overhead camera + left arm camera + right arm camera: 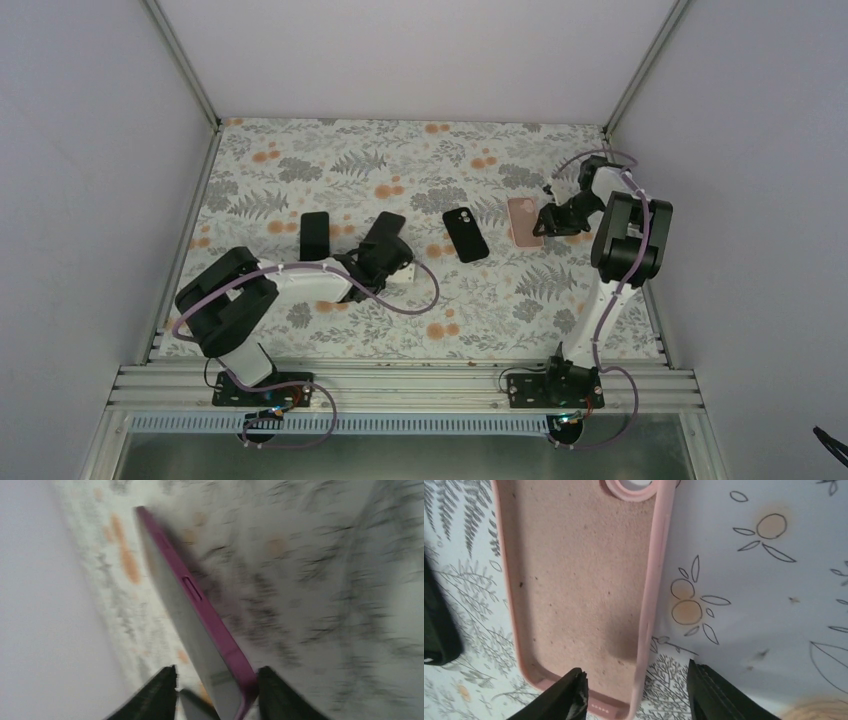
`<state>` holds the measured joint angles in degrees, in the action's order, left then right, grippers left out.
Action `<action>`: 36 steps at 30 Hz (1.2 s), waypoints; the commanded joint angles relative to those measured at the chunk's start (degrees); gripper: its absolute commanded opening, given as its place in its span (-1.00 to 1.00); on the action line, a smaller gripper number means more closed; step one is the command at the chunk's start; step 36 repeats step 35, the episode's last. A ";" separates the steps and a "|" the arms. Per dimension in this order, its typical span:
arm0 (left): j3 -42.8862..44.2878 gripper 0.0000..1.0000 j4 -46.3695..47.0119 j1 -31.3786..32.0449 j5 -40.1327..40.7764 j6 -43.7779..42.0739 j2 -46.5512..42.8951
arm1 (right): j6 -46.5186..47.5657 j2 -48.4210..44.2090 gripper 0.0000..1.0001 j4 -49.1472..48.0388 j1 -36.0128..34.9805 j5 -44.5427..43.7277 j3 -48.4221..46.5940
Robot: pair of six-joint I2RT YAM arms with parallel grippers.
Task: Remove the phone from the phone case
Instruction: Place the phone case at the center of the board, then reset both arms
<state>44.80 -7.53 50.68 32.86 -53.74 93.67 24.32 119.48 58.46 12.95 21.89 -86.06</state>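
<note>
The phone (192,630), dressed in a magenta case (212,617), sits with its near end between the fingers of the left gripper (217,669). The right-hand finger (275,695) presses on the case's corner. Contact at the other finger (160,692) is blurred, but the phone stands on its edge above the floral tablecloth (300,160), and the jaws are opening around it. Its long axis runs straight away from the gripper. In the overhead view it points toward the far side of the table and leans slightly right, left of centre on the cloth. The case's side button faces up.

The left arm (240,300) is folded low, with its elbow out near the left wall and its forearm reaching right to the wrist.

The right arm (625,240) rises from its base, bends high and reaches back leftward. The right gripper (635,669) is spread wide over the near corner of an empty pink case (579,580), which lies flat with its lining up. One finger is over the case and the other over bare cloth. Between the two grippers lies a black case (465,234), and a black slab (314,233) lies left of the magenta-cased phone.
</note>
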 commanded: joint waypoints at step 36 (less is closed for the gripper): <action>9.92 1.00 -10.78 -57.56 -45.76 32.46 -34.89 | -11.91 -57.52 1.00 -45.15 -1.89 -18.97 36.05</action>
